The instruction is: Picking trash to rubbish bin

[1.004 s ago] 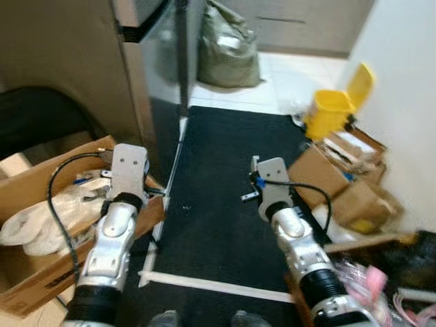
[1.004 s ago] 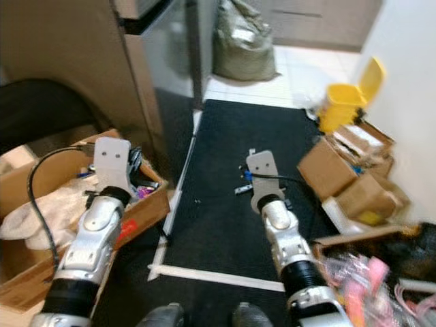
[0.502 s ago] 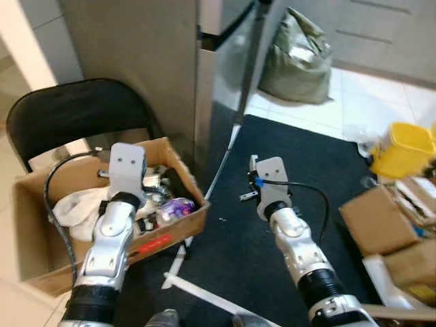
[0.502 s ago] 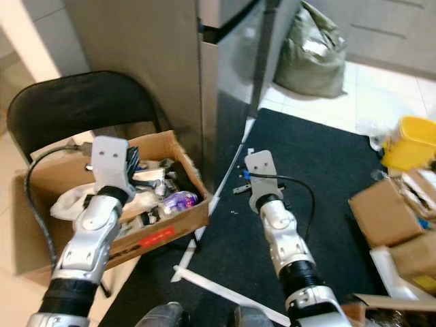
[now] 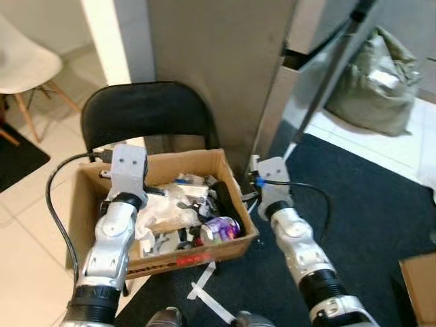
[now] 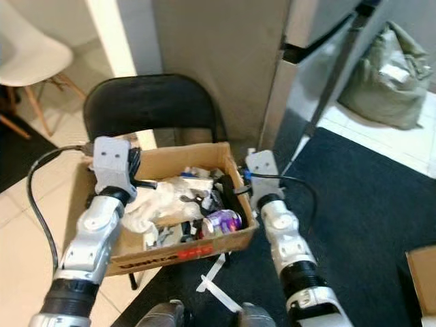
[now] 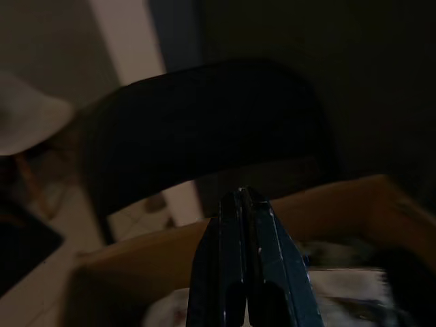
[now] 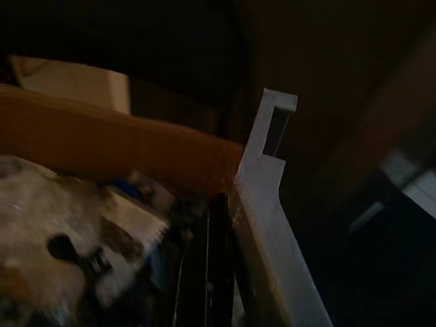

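Head view: cardboard box (image 5: 225,246) of trash (image 5: 219,229) on black chair (image 5: 146,116), between both arms.
L wrist: left gripper (image 7: 246,197) fingers together, empty, above box.
R wrist: right gripper (image 8: 216,204) fingers together, nothing held, at box corner.
Risk: box rim may snag fingers.
Change: camera swung left; yellow bin gone from view.

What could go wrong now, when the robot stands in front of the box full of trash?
1. The cardboard box sits on a black folding chair with its front corner past the seat edge; a push from the left pincer might tip it.
2. The right pincer is close to the box's side wall and could catch on it.
3. The trash is a loose tangle, so pulling one piece, such as the purple can, may drag others out.
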Motion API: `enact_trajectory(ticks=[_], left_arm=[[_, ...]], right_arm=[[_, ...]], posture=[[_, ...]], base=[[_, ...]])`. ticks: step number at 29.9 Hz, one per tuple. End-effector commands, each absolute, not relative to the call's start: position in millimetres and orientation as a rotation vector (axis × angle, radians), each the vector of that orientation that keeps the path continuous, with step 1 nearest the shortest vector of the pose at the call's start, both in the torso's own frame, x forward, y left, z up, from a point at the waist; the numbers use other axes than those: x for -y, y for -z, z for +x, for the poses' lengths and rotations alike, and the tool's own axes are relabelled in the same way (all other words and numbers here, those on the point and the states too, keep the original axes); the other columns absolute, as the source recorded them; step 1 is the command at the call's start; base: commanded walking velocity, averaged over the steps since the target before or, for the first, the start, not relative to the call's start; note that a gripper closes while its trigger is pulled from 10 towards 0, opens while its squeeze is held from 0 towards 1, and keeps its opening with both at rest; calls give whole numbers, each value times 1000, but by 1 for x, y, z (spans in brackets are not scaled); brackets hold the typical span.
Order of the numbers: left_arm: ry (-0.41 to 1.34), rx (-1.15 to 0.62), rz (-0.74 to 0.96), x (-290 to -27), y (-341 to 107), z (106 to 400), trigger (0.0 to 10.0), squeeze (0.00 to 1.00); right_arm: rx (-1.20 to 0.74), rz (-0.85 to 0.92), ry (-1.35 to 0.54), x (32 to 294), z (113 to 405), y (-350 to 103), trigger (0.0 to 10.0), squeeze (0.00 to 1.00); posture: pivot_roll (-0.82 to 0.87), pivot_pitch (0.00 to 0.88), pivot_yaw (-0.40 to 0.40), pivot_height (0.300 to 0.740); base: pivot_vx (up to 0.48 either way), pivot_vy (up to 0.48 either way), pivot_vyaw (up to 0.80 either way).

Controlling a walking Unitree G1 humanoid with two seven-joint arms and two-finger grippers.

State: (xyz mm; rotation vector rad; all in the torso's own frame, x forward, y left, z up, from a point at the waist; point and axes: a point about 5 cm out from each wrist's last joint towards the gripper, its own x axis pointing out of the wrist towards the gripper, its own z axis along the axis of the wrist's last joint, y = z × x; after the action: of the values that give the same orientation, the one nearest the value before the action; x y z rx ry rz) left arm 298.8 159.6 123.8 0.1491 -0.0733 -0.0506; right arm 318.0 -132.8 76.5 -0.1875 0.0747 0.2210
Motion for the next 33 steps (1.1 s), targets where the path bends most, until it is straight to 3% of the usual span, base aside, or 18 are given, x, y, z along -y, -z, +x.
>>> enact_trajectory(ticks=[1,4,12,21,23,25,33], left_arm=[[60,53,152,-157,-119,297,10000,0],[61,53,153,-157,-119,297,10000,0],[96,14,143,-155,-115,297,10000,0],[328,-164,184,-143,-90,286,10000,31],[489,-224,206,-136,-84,277,10000,20],[541,-240,213,-134,-82,273,10000,24],[523,-245,222,-138,-82,276,10000,8]], right_arm=[[-79,-193,-216,138,316,-75,10000,0],[-77,-194,-218,137,316,-75,10000,0],[-87,-161,-203,139,317,-74,10000,0],[-239,-235,-280,142,314,-55,10000,0],[-285,-282,-321,143,312,-49,10000,0],[-296,-294,-330,144,311,-47,10000,0],[-345,-316,-387,148,311,-44,10000,0]], posture=[[50,39,-22,740],[50,39,-22,740],[53,41,-21,740],[56,37,-26,740],[55,32,-31,740],[54,30,-31,740],[55,21,-35,740]], base=[[300,0,731],[296,0,750],[169,0,0],[0,0,0],[0,0,0],[0,0,0],[0,0,0]])
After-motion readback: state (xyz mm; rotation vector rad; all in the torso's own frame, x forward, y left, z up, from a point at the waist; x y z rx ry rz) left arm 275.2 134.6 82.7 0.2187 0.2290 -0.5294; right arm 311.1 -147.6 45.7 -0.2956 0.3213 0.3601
